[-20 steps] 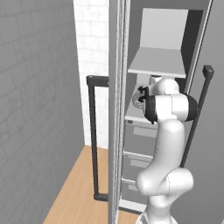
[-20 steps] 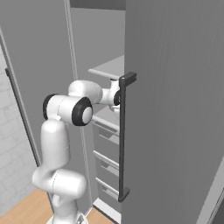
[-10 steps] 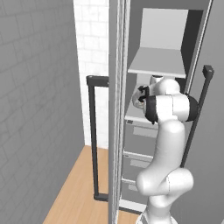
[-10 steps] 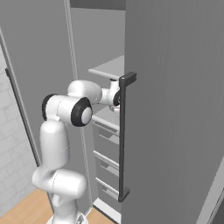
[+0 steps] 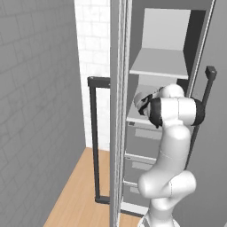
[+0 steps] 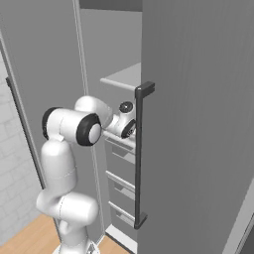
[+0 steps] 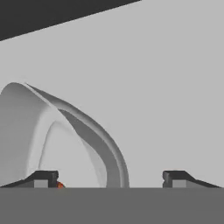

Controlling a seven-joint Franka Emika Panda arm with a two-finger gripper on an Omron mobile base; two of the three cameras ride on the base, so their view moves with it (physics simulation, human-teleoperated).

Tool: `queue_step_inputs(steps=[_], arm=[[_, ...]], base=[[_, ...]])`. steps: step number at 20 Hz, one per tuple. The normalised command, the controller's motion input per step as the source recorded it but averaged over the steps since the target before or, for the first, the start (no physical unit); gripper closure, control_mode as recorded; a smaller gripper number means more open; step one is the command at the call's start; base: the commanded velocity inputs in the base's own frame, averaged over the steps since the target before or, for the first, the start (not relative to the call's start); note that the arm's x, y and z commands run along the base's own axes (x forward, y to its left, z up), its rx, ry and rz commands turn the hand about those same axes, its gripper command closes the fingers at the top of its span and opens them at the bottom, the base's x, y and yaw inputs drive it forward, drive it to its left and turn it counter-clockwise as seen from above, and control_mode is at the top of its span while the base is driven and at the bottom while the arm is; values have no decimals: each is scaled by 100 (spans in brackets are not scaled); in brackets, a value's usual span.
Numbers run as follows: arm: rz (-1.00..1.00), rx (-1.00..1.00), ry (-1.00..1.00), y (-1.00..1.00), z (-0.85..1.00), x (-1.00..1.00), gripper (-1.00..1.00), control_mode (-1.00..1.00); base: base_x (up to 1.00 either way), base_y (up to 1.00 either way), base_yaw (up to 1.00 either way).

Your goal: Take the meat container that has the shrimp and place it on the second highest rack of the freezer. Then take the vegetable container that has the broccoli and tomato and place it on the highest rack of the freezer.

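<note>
Freezer (image 5: 168, 53) is seen open, centre and right of the left base frame; arm is reached in at mid-height.

Highest rack (image 5: 162, 64) is seen bare in the upper centre of the left base frame. Second highest rack (image 5: 135, 116) is noted just below it, partly hidden by the wrist.

In the hand view, the meat container (image 7: 65, 140) is seen at lower left as a pale curved rim, resting on the shelf board; an orange speck at its base, by the left finger, is taken for the shrimp.

Gripper (image 7: 111, 177): fingers (image 7: 43, 177) are spread wide, the rim wall lying between them, nothing pinched.

Progress, as judged: first container appears set down on the second rack and released. Left to do: withdrawal, then fetching the vegetable container and placing it on the highest rack.

Against the earlier frames: base is unchanged in pose; a shift of the arm is visible in both base views, the wrist turned and the hand lower.
</note>
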Motion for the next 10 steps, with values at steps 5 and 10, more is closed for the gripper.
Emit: queue_step_inputs(steps=[5, 10], arm=[[-5, 0, -23, 0, 77, -23, -100, -100], [-2, -1, -2, 1, 100, -24, -100, -100]], base=[[0, 0, 0], [0, 0, 0]])
